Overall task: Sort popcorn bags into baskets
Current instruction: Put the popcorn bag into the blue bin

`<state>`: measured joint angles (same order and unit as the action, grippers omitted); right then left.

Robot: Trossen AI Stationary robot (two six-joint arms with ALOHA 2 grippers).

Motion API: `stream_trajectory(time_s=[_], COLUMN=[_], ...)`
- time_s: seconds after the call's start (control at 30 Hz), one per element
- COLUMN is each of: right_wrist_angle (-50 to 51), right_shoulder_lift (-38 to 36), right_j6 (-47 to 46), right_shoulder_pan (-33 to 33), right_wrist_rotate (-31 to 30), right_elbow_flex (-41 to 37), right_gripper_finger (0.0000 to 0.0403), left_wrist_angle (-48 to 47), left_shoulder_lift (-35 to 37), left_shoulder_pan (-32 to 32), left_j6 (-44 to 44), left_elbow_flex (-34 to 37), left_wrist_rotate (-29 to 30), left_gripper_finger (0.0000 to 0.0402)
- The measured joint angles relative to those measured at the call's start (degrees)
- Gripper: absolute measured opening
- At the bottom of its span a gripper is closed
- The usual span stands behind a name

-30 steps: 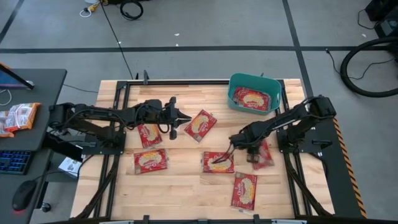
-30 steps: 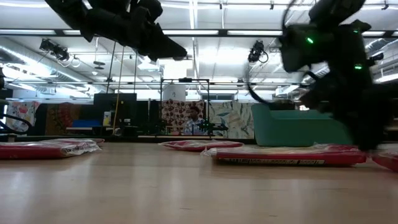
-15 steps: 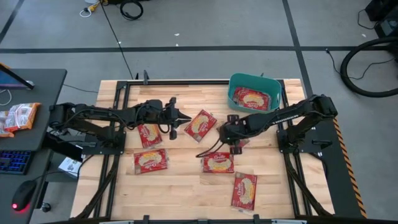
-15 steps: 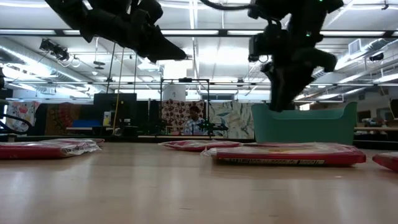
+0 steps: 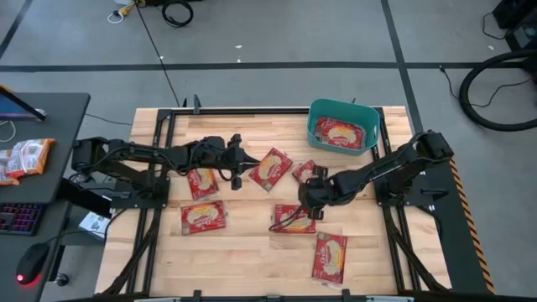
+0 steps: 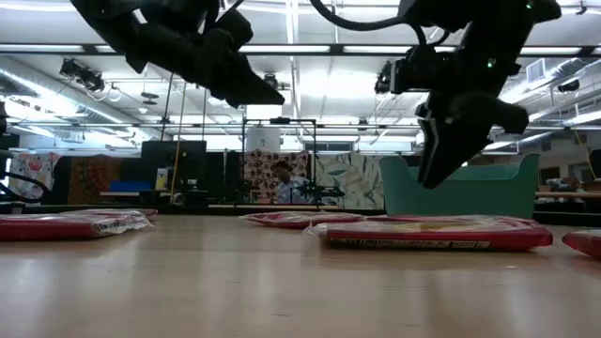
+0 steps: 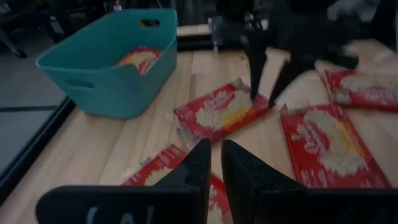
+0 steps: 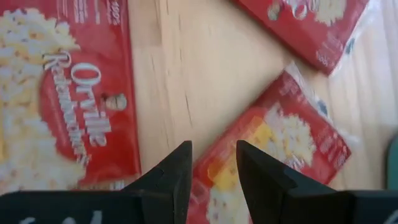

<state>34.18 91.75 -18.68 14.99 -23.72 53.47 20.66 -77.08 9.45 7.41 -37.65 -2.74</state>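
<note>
Six popcorn bags (image 5: pixel 270 169) lie on the table (image 5: pixel 252 252), at least two more in the single teal basket (image 5: pixel 317 117).

— What can't you make out?
— The right arm (image 7: pixel 292 37) is a blur in the left wrist view.
— Anything cut off?
— One popcorn bag (image 8: pixel 62 93) runs past the edge; the teal basket (image 8: pixel 393 163) shows only a sliver.

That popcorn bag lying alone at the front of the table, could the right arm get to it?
Probably yes. The popcorn bag lies flat with nothing on it, and the right gripper hovers empty nearby with bare wood between.
</note>
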Motion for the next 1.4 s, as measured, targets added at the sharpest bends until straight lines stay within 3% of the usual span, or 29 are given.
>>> stream_trajectory(time_s=[0.23,0.6,0.77,1.07,1.4], right_wrist_angle=[-2.0,0.2,-1.7,-5.9,-4.6], right_shoulder_lift=[5.1,6.6,6.6,6.4,6.4], right_j6=[0.0,-5.9,-9.3,-9.4,-5.2], right_shoulder_pan=[0.9,0.1,-1.5,-1.6,-1.6], right_wrist_rotate=[-3.6,-5.7,-4.3,-4.7,-3.9], right_elbow_flex=[0.0,0.0,-2.5,-5.3,-6.0], right_gripper_finger=[0.0148,0.0251,0.0259,0.0214,0.0073], left_wrist_angle=[1.8,1.8,1.8,1.8,1.8], left_shoulder_lift=[-1.2,-1.7,-1.7,-1.7,-1.7], left_shoulder_pan=[-0.5,-0.5,-0.4,-0.4,-0.4], left_j6=[-0.8,-0.9,-0.9,-0.9,-0.9], left_elbow_flex=[0.0,0.0,0.0,0.0,0.0], left_wrist_rotate=[0.0,0.1,0.2,0.1,0.1], left_gripper_finger=[0.0043,0.0043,0.0043,0.0043,0.0043])
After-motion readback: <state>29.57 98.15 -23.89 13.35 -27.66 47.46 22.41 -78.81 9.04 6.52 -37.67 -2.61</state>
